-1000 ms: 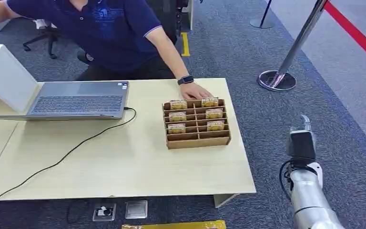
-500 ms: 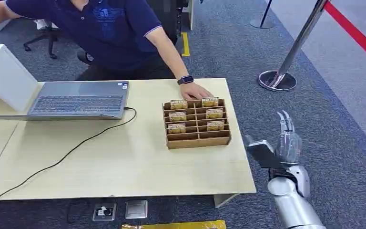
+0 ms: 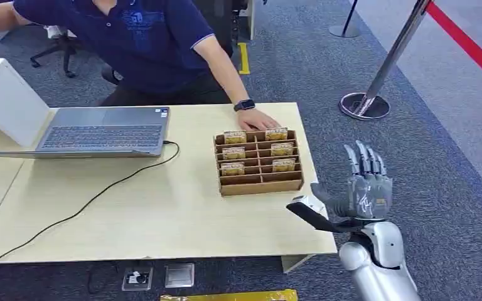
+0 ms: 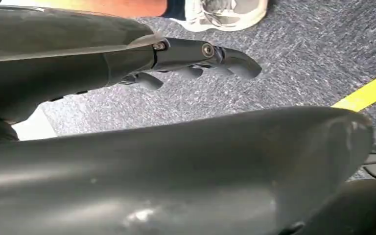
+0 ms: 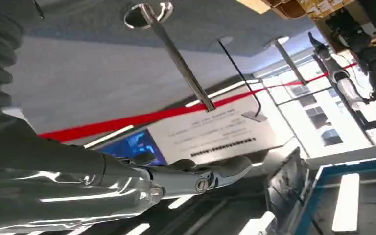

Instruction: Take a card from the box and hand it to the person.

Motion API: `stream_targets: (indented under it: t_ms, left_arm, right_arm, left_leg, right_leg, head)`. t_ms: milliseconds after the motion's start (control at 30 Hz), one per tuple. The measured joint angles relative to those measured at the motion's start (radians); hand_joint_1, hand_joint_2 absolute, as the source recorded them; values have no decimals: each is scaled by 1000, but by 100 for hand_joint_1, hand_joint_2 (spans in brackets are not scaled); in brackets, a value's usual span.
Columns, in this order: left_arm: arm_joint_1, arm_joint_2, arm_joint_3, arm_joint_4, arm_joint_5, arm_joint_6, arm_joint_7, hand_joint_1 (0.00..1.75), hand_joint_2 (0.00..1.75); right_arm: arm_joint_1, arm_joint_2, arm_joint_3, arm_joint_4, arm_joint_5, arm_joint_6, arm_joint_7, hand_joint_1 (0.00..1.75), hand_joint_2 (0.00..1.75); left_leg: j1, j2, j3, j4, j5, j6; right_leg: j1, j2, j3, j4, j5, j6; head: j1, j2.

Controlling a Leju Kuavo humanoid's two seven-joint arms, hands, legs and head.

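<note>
A brown cardboard box [image 3: 260,180] with slotted compartments stands on the pale wooden table [image 3: 163,213], near its right end. Several yellow-printed cards [image 3: 233,152] stand upright in its rear slots. A person in a dark blue shirt [image 3: 138,37] leans over the far side, one hand [image 3: 258,119] resting at the box's back edge. My right hand [image 3: 358,188] is raised beside the table's right edge, fingers spread and straight, holding nothing. In the right wrist view its fingers [image 5: 196,178] point out into the room. My left hand [image 4: 196,58] hangs over carpet, fingers extended and empty.
An open grey laptop [image 3: 100,130] sits at the table's left with a black cable [image 3: 94,197] trailing across the top. A white box [image 3: 3,100] stands at far left. A barrier post [image 3: 376,81] with a round base stands on the carpet to the right.
My right hand has risen and moved left toward the table's right edge, turning so its spread fingers and thumb now face the camera. The person's hand stays at the box.
</note>
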Motion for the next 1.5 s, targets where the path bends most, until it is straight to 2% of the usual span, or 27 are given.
stream_targets:
  t_ms: [100, 200, 267, 400, 567, 600, 633, 667, 700, 733, 767, 800, 867, 967, 1033, 1133, 1233, 1333, 1400, 1500]
  left_arm:
    - [-2, -2, 0, 0, 0, -5, 0, 0, 0]
    - [-6, -5, 0, 0, 0, -5, 3, 0, 0]
    - [-7, -7, 1, 0, 0, -4, 6, 0, 0]
    - [-7, -9, 4, 0, 3, -3, 11, 0, 0]
    - [-7, -10, 8, 0, 8, 0, 14, 0, 0]
    - [-7, -10, 8, 0, 8, 0, 15, 0, 0]
    - [-7, -10, 8, 0, 8, 0, 14, 0, 0]
    - [-7, -10, 8, 0, 8, 0, 14, 0, 0]
    - [-7, -10, 8, 0, 8, 0, 14, 0, 0]
    - [-7, -10, 8, 0, 8, 0, 14, 0, 0]
    - [-7, -10, 8, 0, 8, 0, 14, 0, 0]
    - [-7, -10, 8, 0, 8, 0, 14, 0, 0]
    - [-7, -10, 8, 0, 8, 2, 14, 0, 0]
    - [-7, -10, 8, 0, 8, 1, 14, 0, 0]
    - [-7, -10, 8, 0, 8, 0, 15, 0, 0]
    - [-7, -10, 8, 0, 8, -2, 16, 0, 0]
    - [-7, -10, 9, 0, 12, -4, 16, 0, 0]
    - [-7, -10, 10, 0, 14, -4, 16, 0, 0]
    - [-7, -10, 11, 0, 14, -3, 16, 0, 0]
    - [-7, -10, 14, 0, 14, -3, 16, 0, 0]
  right_arm:
    - [-6, -3, 28, 6, 73, 2, 97, 0, 175]
    - [-36, -14, 64, 29, 218, 8, 228, 0, 175]
    - [-64, -23, 90, 56, 269, 16, 285, 0, 175]
    - [-107, -37, 131, 103, 300, 19, 332, 0, 175]
    - [-144, -49, 157, 145, 306, 26, 351, 2, 175]
    - [-151, -52, 160, 153, 303, 31, 356, 7, 175]
    - [-158, -53, 163, 158, 299, 35, 359, 30, 175]
    - [-164, -55, 168, 166, 295, 39, 360, 30, 175]
    - [-169, -56, 172, 171, 291, 40, 361, 59, 175]
    - [-173, -58, 176, 176, 287, 44, 362, 140, 175]
    - [-176, -58, 179, 180, 286, 48, 364, 140, 175]
    - [-177, -58, 181, 184, 286, 51, 366, 150, 175]
    - [-179, -59, 184, 190, 286, 58, 369, 140, 175]
    - [-179, -60, 185, 200, 285, 63, 372, 148, 175]
    - [-180, -60, 186, 206, 285, 73, 373, 162, 175]
    - [-181, -60, 193, 216, 285, 82, 377, 140, 175]
    - [-185, -58, 204, 225, 285, 93, 376, 134, 175]
    - [-194, -56, 212, 241, 271, 102, 370, 110, 175]
    - [-204, -52, 218, 258, 247, 111, 360, 108, 175]
    - [-225, -48, 231, 288, 232, 119, 351, 94, 175]
  left_leg:
    - [0, 0, 0, 0, 0, 0]
    - [0, 0, 0, 0, 0, 0]
    - [0, 0, 0, 0, 0, 0]
    - [0, 0, 0, 0, 1, 0]
    - [0, 0, 0, 0, 0, 0]
    - [0, 0, 0, 0, 0, 0]
    - [0, 0, 0, 0, 0, 0]
    - [0, 0, 0, 0, 0, 0]
    - [0, 0, 0, 0, 0, 0]
    - [0, 0, 0, 0, 0, 0]
    - [0, 0, 0, 0, 1, 0]
    - [0, 0, 0, 0, 1, 0]
    - [0, 0, 0, 0, 1, 0]
    - [0, 0, 0, 0, 0, 0]
    - [0, 0, -1, 0, 0, 0]
    - [0, 0, -1, 0, 0, 0]
    - [0, 0, -1, 0, 0, 0]
    - [0, 0, -1, 0, 1, 0]
    - [0, 0, 0, 0, 1, 0]
    - [0, 0, 0, 0, 1, 0]
  right_leg:
    - [0, 0, 0, 0, 0, 0]
    - [0, 0, 0, 0, 0, 0]
    - [0, 0, 0, 0, 0, 0]
    - [0, 0, 0, 0, 0, 0]
    - [0, 0, 0, 0, 0, 0]
    - [0, 0, 0, 0, 0, 0]
    - [0, 0, 0, 0, 0, 0]
    - [0, 0, 0, 0, 0, 0]
    - [0, 0, 0, 0, 0, 0]
    - [0, 0, 0, 0, 0, 0]
    - [0, 0, 0, 0, 0, 0]
    - [0, 0, 0, 0, 0, 0]
    - [0, 0, 0, 0, 0, 0]
    - [0, 0, 0, 0, 0, 0]
    - [0, 0, 0, 0, 0, 0]
    - [0, 0, 0, 0, 0, 0]
    - [0, 0, 0, 0, 0, 0]
    - [0, 0, 0, 0, 0, 0]
    - [0, 0, 0, 0, 0, 0]
    - [0, 0, 0, 0, 0, 0]
  head:
    - [1, 0]
    - [0, 0]
    - [1, 0]
    - [1, 0]
    - [0, 0]
    - [0, 0]
    - [0, 0]
    - [1, 0]
    - [0, 0]
    - [0, 0]
    - [1, 0]
    - [0, 0]
    - [0, 0]
    - [0, 0]
    - [1, 0]
    - [0, 0]
    - [0, 0]
    - [0, 0]
    - [0, 0]
    - [0, 0]
